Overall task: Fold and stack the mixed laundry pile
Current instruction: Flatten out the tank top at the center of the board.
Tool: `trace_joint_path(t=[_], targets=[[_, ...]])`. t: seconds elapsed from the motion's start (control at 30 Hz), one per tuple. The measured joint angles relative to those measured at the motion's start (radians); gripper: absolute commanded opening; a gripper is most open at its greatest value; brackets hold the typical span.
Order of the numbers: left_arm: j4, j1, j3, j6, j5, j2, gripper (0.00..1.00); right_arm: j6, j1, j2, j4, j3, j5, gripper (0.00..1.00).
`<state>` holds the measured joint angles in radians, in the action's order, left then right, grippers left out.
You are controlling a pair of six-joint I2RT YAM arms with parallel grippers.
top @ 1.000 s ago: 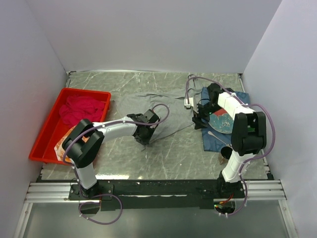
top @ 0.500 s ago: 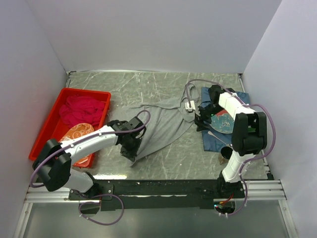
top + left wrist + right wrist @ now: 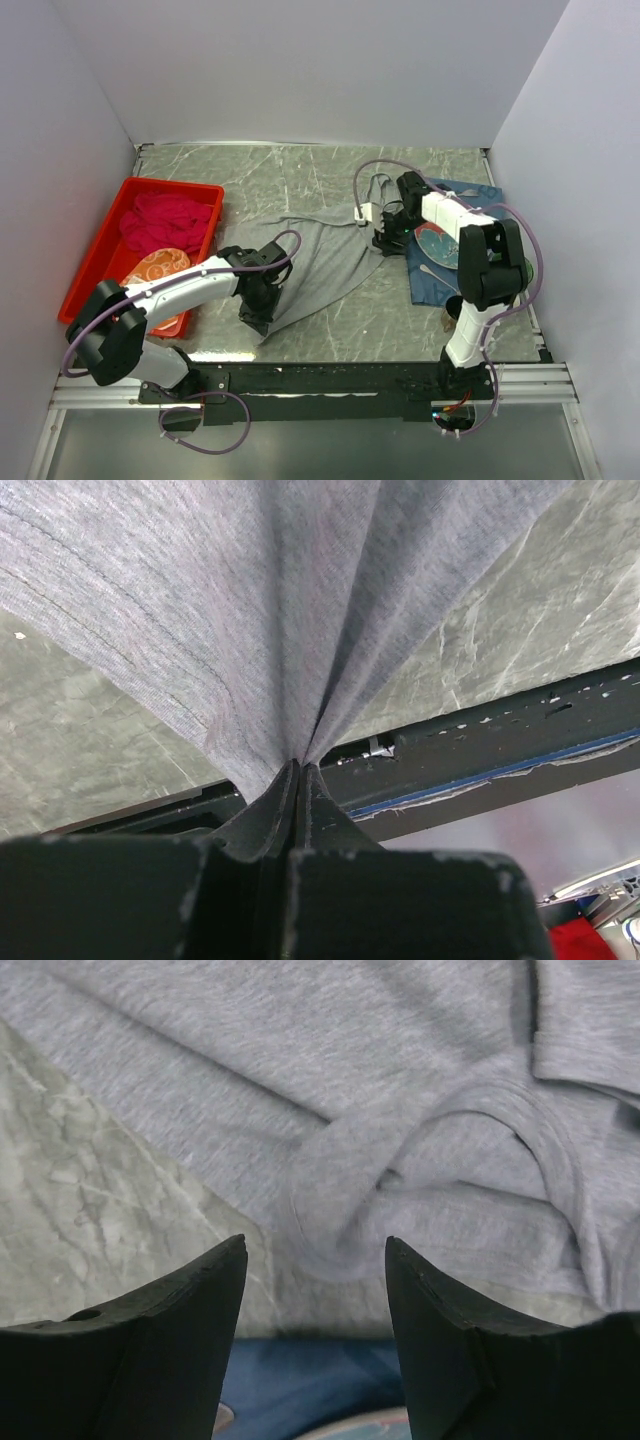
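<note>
The long grey knit garment [image 3: 325, 255] lies across the middle of the grey marbled tabletop [image 3: 390, 310], spreading from near the 12 o'clock edge down toward 7 o'clock, where it narrows to a gathered corner; the left gripper [image 3: 258, 308] is clamped tight on that corner; in the left wrist view the cloth fans out from between the closed fingers [image 3: 265, 820] in taut pleats, with the dark rail of the 6 o'clock table edge just beyond.

The right gripper [image 3: 385, 238] hovers over the garment's 3 o'clock end, its jaws standing fairly wide with nothing between them; in the right wrist view its two dark fingers [image 3: 180, 1310] frame a rumpled, ribbed loop of hem or neckline lying flat below them.

The dark blue placemat cloth [image 3: 428, 285] lies at 3 o'clock on the table, meeting the garment's end; which of the two lies on top I cannot tell.

The red plastic tray [image 3: 88, 268] sits at 9 o'clock, near the garment's edge; the crimson-magenta shirt [image 3: 160, 218] is bunched in its 12 o'clock half; the small orange-and-white patterned cloth [image 3: 160, 270] lies in its 6 o'clock half, partly hidden by the left arm.
</note>
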<state>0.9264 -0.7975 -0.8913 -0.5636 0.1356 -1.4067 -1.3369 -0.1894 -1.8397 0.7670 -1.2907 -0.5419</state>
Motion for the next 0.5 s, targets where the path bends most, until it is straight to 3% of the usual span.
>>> trace_joint_path(t=[0.03,0.13,0.17,0.27,0.33,0.5], targets=[[0.0,0.0,0.0,-0.001,0.0,0.001,0.01,0.002,-0.007,-0.006,-0.002,0.0,0.005,0.57],[0.0,0.0,0.003,-0.003,0.0,0.005,0.01,0.013,-0.018,-0.033,0.007,-0.014,0.028,0.39],[0.001,0.0,0.006,-0.005,0.0,0.009,0.01,0.013,-0.02,-0.042,0.007,-0.023,0.034,0.23],[0.013,0.006,0.017,-0.006,0.0,0.03,0.01,0.027,-0.02,-0.064,0.005,-0.05,0.068,0.05],[0.034,0.015,0.022,-0.007,0.0,0.048,0.01,0.048,-0.019,-0.076,-0.003,-0.069,0.105,0.01],[0.094,0.057,0.024,-0.007,-0.001,0.105,0.01,0.089,0.016,-0.095,-0.026,-0.174,0.196,0.0]])
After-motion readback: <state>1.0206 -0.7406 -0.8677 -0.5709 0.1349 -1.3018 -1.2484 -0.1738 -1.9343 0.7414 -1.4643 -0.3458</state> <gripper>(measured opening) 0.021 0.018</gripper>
